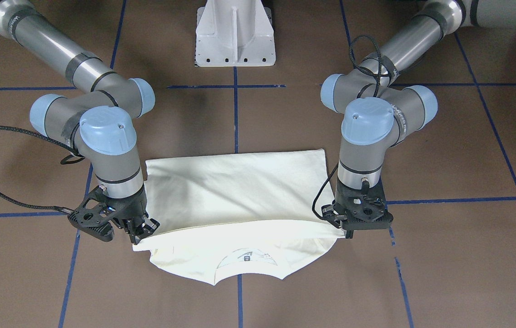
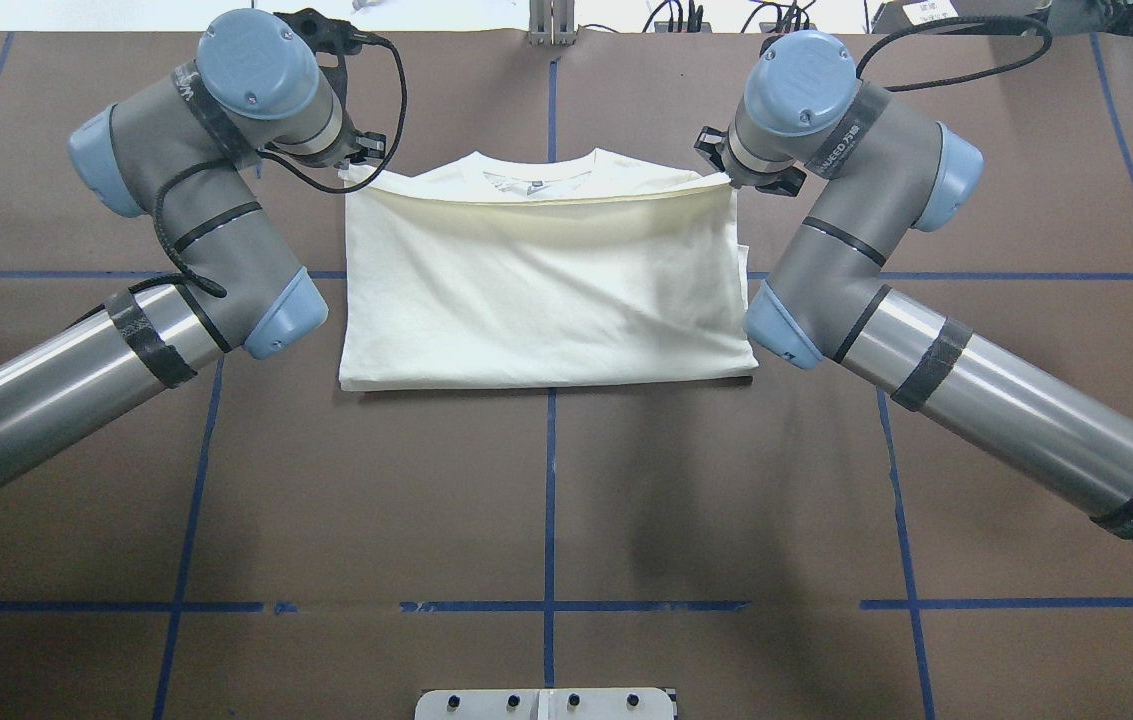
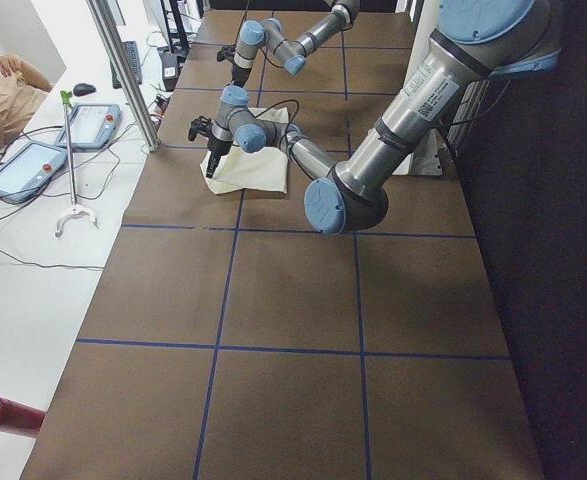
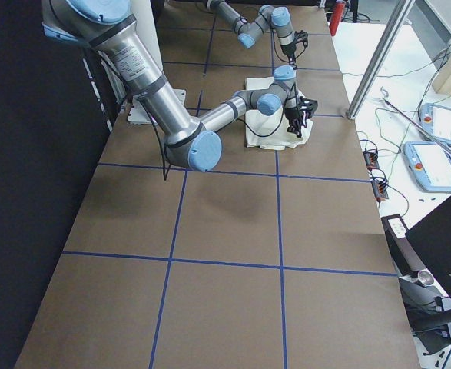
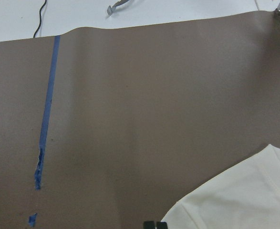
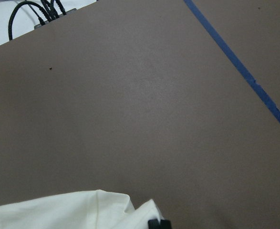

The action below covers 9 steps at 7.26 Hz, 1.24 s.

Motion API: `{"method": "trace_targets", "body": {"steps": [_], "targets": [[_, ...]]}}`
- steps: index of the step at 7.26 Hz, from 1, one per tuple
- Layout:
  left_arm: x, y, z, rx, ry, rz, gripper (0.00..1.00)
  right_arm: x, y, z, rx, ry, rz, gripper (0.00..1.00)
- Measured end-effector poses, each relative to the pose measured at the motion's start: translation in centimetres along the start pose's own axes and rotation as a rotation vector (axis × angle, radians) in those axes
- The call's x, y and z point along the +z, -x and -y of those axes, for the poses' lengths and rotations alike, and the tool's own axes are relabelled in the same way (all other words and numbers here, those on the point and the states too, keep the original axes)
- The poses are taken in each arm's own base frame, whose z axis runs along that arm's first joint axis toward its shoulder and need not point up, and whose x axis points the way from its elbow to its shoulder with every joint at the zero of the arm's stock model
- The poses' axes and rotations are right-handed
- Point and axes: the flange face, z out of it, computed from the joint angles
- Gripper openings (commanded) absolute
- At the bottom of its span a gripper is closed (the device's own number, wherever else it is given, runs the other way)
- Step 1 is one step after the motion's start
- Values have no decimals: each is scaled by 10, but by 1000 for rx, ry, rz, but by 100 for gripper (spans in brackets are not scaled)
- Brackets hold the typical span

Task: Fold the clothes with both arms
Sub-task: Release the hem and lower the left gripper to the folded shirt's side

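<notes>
Here, a brown desk (image 2: 726, 500) gridded with blue tape (image 2: 548, 480) lies under two grey arms. The left arm (image 2: 206, 200) and right arm (image 2: 856, 230) flank a cream T-shirt (image 2: 546, 300) folded in half at the desk's far side, each arm's jaws clamped on a corner of the upper layer beside the collar (image 1: 246, 259).

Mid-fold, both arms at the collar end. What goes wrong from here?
1. The top layer looks slack between the left gripper and right gripper; dropping it may trap creases in the T-shirt.
2. The fingers sit high at the corners, so the top layer might land askew on release.
</notes>
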Motion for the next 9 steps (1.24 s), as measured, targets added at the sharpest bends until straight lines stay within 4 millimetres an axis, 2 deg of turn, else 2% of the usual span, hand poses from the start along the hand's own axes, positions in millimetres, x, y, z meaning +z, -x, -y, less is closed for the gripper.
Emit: {"method": "trace_targets", "body": {"steps": [1,3,5,6,7,8,9], "targets": [[3,0,-2,3,3,1,99,2,-1,-2,-4,2,-3,100],[0,6,-9,57,-13,-27,100,2,-1,-10,-55,-30,-2,100],[-23,31,-41,108,-24,-117,100,-7,-4,-10,-163,-40,17,100],[-35,33,-66,123,-7,-161,100,-11,-9,-11,-198,-41,26,100],[-40,28,-100,131,21,-198,100,-16,-11,-12,-212,-42,35,100],[-39,23,-134,127,49,-229,100,-18,-12,-12,-216,-44,40,100],[-33,21,-163,129,68,-257,94,-19,-13,-12,-217,-44,41,100]]}}
